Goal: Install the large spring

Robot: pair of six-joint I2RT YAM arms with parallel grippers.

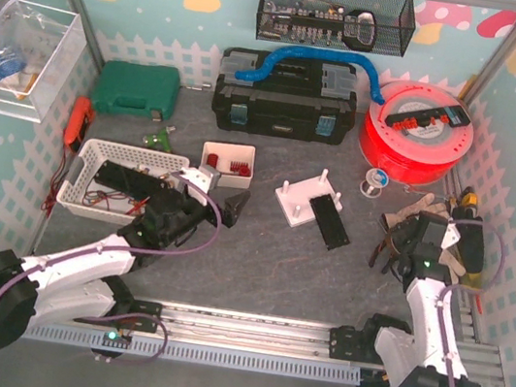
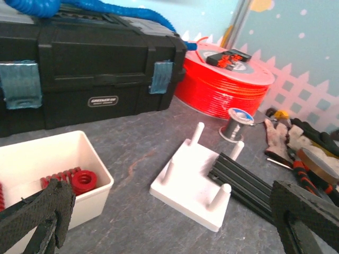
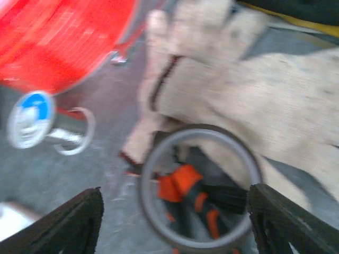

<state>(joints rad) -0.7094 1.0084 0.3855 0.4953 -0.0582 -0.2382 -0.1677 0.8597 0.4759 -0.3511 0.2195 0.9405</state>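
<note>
- While both arms stand bolted at the near edge of the table, each reaches forward over the grey surface, well apart from the other.
- Left gripper: fingers spread wide, nothing between them. It sits just beside the white box.
- Right gripper: fingers spread wide, holding nothing. The right wrist view is blurred; it shows a grey ring below the gap, with an orange-handled tool seen through it.
- White basket: left of the left gripper, holding dark parts and cables.
- Red springs: these lie inside the white box, none lifted out. One shows a round open end towards the left wrist camera.
- White base: four upright pegs, all bare. It lies right of the white box, between the two grippers.
- Black rail: lies against the right side of the white base.
- Work glove: lies just beyond the right gripper, touching the grey ring.
- Small wire spool: stands between the white base and the red reel.
- Black toolbox: closed, at the far side, with a blue hose across its lid.
- Green case: closed, left of the toolbox.
</note>
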